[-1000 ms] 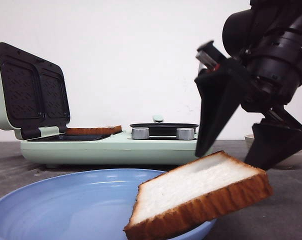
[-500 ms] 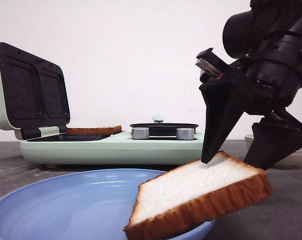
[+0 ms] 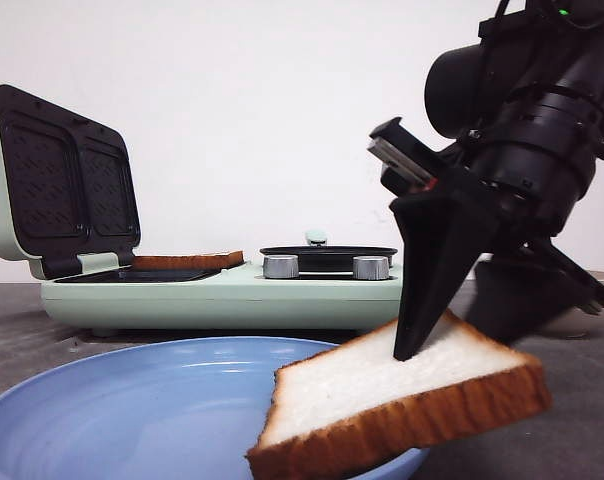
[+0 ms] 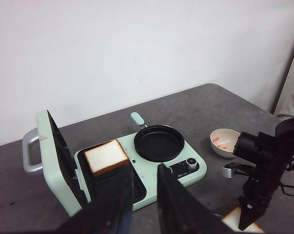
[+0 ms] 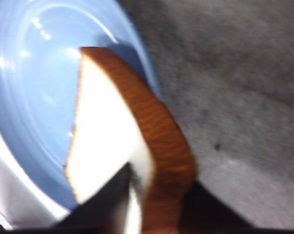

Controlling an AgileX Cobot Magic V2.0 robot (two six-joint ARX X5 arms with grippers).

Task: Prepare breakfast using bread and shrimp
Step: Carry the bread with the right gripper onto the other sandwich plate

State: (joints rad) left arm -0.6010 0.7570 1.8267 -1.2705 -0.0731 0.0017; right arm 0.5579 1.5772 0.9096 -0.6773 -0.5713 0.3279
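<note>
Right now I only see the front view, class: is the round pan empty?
Observer: Yes, the left wrist view shows the pan bare.
Operator: What else is out there?
Observer: A small bowl holds orange pieces, too small to identify.
Operator: Do the right fingers straddle the bread?
Observer: Yes. In the right wrist view the right fingers sit one on the slice's white face, one beyond its crust.
</note>
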